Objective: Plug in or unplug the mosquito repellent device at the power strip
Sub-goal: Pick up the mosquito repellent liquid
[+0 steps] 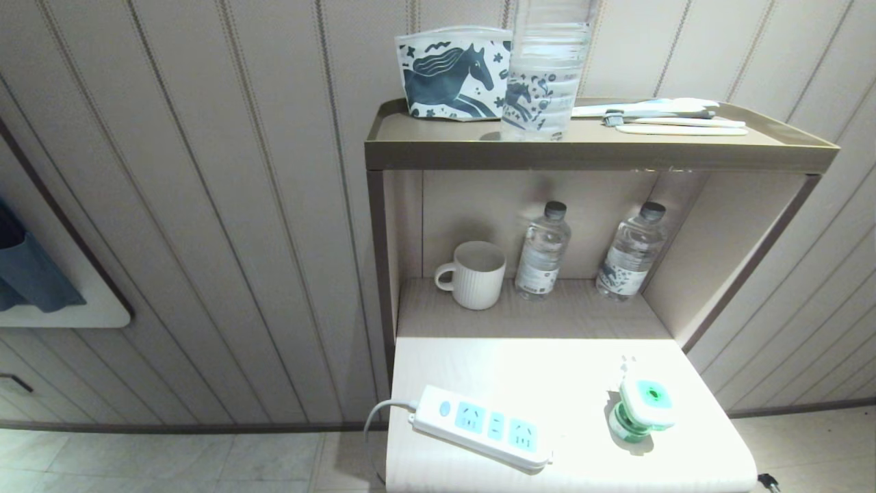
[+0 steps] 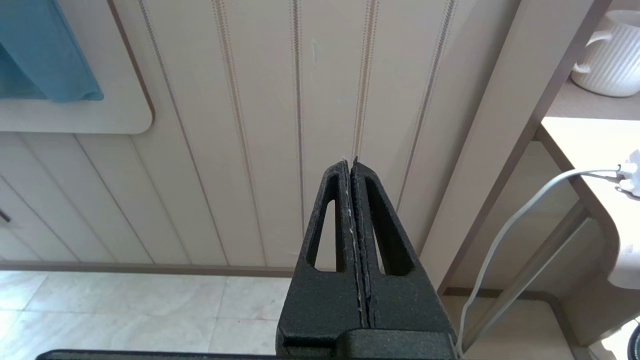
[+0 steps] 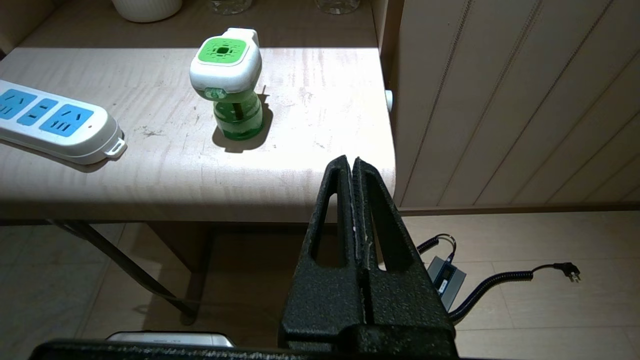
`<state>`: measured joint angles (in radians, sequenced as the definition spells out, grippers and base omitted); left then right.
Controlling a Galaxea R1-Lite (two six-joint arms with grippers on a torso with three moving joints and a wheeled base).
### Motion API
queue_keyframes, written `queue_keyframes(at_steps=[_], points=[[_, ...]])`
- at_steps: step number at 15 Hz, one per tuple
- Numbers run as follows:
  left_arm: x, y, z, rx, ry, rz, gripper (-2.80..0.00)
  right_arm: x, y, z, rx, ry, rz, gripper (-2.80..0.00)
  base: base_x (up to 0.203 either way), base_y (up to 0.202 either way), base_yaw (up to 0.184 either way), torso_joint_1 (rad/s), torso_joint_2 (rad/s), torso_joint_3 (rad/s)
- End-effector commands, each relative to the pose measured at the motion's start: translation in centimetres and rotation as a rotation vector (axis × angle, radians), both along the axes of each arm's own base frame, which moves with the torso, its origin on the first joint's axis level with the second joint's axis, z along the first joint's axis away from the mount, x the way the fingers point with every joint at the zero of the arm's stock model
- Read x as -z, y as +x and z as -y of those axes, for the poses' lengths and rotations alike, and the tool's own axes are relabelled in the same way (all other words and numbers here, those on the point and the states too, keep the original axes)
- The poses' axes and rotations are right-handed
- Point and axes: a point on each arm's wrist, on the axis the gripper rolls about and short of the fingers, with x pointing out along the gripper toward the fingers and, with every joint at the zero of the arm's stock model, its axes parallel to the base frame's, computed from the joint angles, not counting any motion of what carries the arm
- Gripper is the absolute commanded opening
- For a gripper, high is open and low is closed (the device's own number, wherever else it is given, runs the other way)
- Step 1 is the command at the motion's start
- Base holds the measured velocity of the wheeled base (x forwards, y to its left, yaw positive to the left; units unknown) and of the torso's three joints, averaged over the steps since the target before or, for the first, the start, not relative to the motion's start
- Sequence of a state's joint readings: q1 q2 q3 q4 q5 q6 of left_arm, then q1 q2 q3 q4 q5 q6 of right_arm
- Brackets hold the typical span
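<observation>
On the table one strip lies beside one unplugged repellent, apart. On the shelf stand one mug and two bottles. Both left gripper and right gripper have jaws closed, empty.

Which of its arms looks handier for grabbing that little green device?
Likely the right: its shut claw hangs by the table edge facing the device, which stands unplugged. The left claw faces the wall.
</observation>
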<state>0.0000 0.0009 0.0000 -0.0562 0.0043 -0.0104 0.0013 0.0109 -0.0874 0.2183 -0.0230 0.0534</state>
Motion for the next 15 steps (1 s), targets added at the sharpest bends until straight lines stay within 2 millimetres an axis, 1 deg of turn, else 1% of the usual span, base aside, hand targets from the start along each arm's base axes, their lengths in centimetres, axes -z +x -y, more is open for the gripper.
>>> queue_keyframes(at_steps=[1,15], points=[[0.01,0.01,0.0,-0.002,0.0,-0.002,-2.8,0.02,0.01,0.0,0.0,0.0,-0.004,-2.8,0.0,0.0,0.0,0.0,0.0,0.0],[0.01,0.01,0.0,-0.002,0.0,-0.002,-2.8,0.02,0.01,0.0,0.0,0.0,-0.004,-2.8,0.0,0.0,0.0,0.0,0.0,0.0]])
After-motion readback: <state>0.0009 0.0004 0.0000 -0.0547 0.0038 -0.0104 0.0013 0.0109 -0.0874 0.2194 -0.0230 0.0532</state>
